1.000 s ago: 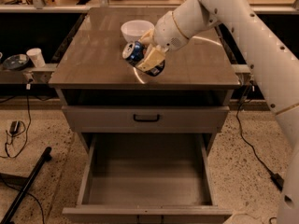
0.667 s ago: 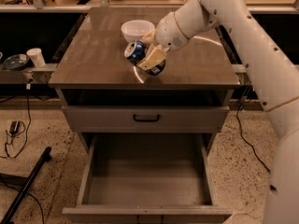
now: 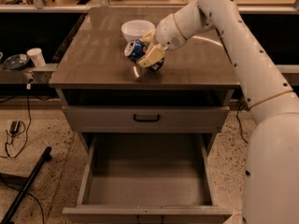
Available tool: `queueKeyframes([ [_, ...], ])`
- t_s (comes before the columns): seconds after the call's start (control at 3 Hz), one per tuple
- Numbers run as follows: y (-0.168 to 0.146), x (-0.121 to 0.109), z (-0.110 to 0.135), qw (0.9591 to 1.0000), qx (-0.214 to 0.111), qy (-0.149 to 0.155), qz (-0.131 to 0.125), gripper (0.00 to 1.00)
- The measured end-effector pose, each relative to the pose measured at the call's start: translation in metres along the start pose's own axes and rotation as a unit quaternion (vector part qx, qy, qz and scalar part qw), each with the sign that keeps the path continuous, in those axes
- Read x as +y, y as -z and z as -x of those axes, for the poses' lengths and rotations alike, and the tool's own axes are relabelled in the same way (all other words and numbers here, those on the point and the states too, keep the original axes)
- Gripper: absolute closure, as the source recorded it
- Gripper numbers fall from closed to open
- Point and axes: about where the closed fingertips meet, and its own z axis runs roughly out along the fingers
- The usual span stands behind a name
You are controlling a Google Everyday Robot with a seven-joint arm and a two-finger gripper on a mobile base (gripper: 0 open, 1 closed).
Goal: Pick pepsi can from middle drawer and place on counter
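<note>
1. Because the task ends on the tabletop (image 3: 93, 50), the claw (image 3: 145, 59) hangs low over its middle, clenched around the pepsi can (image 3: 135, 49). The can lies tilted in the grip, one silver end turned up and to the left.
2. Whether the can's lower edge touches the tabletop cannot be told; a bright reflection lies just beneath the claw.
3. Just behind the claw stands a white bowl (image 3: 136, 29), so near the can that lowering on the claw's near side looks safer.
4. Well below and in front of the claw, the middle drawer (image 3: 147, 183) stands open with a bare floor, so the pick appears done.
5. Between claw and open drawer sits a closed drawer front (image 3: 146, 118) with a black handle.
6. What remains, I judge, is settling the can and letting go.
</note>
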Motion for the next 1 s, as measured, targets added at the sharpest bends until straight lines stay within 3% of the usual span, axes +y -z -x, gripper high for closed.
queueKeyframes([
  [0.67,0.0,-0.005,-0.001,1.0,-0.003,-0.003,-0.002,1.0],
  [1.0,0.001,-0.019,-0.009,0.9998,-0.002,-0.018,-0.01,1.0],
])
